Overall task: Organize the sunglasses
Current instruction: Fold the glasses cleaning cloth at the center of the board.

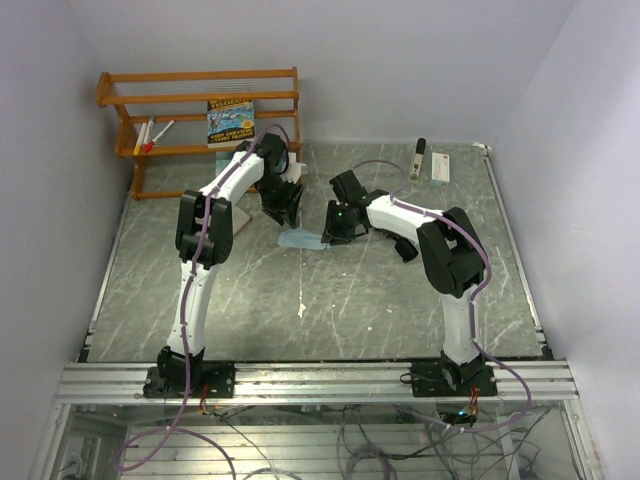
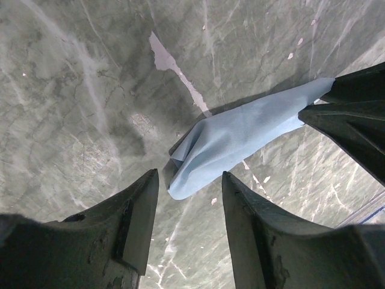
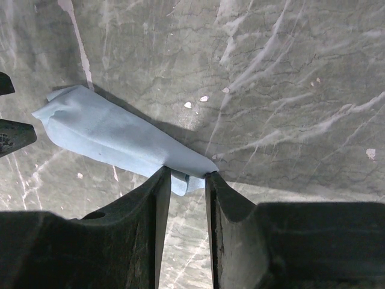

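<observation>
The blue cloth (image 1: 302,240) lies along the table (image 1: 400,300) between the two arms, with its long axis running from one gripper to the other. The right gripper (image 3: 187,176) is partly open at its right end. The left gripper (image 2: 189,198) hovers with fingers parted over the free left tip, which points in between them.

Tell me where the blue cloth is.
The blue cloth sits centrally in the top view, between the left gripper and the right gripper, which is partly open at one end.
</observation>
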Tool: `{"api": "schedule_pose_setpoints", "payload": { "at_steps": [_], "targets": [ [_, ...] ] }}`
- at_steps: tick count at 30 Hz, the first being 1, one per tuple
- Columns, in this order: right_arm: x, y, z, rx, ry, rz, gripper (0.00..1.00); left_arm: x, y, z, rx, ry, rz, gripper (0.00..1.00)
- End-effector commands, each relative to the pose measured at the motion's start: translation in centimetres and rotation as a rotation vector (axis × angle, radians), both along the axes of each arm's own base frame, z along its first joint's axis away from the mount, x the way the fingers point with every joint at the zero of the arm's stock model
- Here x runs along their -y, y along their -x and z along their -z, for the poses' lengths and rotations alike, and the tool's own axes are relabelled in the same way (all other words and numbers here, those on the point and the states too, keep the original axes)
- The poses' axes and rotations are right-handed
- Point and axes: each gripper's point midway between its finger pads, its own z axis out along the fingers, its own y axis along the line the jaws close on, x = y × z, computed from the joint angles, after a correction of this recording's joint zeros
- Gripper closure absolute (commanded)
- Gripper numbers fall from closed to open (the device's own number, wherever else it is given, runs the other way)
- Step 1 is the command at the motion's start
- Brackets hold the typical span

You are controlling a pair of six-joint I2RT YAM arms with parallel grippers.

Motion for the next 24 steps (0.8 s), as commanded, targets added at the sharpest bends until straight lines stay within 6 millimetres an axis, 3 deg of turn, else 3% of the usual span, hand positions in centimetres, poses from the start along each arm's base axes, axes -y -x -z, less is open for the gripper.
{"api": "schedule_pose_setpoints", "payload": {
  "at_steps": [1, 24],
  "targets": [
    [0.4, -0.8, -0.2, 0.021, 0.019, 0.005, 0.70, 0.2, -0.1, -0.3, -0.003, 0.031, -0.002, 0.43],
    [-0.2, -2.8, -0.5, 0.057, -0.007, 0.002, 0.71, 0.6, -0.1, -0.4, -0.015, 0.050, -0.005, 0.44]
  ]
}}
